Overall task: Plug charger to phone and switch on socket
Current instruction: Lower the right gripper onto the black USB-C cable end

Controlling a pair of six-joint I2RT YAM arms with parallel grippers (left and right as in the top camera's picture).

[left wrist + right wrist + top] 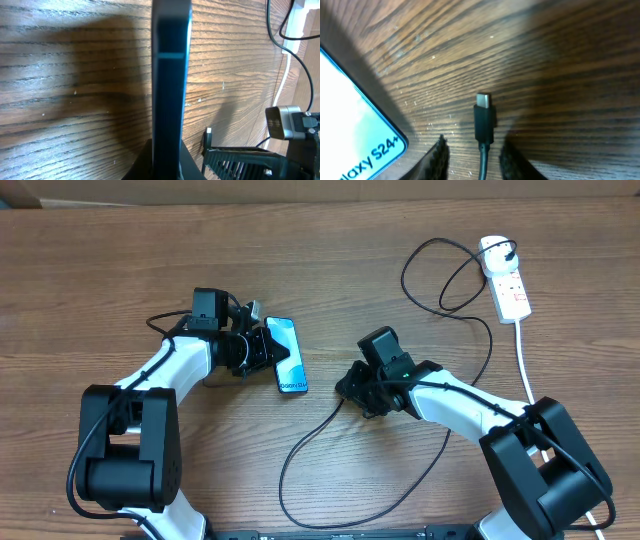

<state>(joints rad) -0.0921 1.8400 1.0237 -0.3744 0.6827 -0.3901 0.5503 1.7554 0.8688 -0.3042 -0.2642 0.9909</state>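
The phone (287, 355) is held above the wooden table with its light-blue screen up. My left gripper (262, 350) is shut on its front and back faces; the left wrist view shows the phone (171, 75) edge-on between the fingers (167, 162). My right gripper (350, 386) sits just right of the phone's lower end. Its fingers (476, 150) are open on either side of the charger's connector (484, 117), which lies on the table with its tip pointing toward the back of the table. The black cable (283, 470) loops round to the plug (497, 252) in the white socket strip (508, 280).
The socket strip's thick white cord (524, 360) runs down the right side of the table. The black cable makes a second loop (440, 275) at the back right. The right gripper and connector tip (208, 134) also show in the left wrist view.
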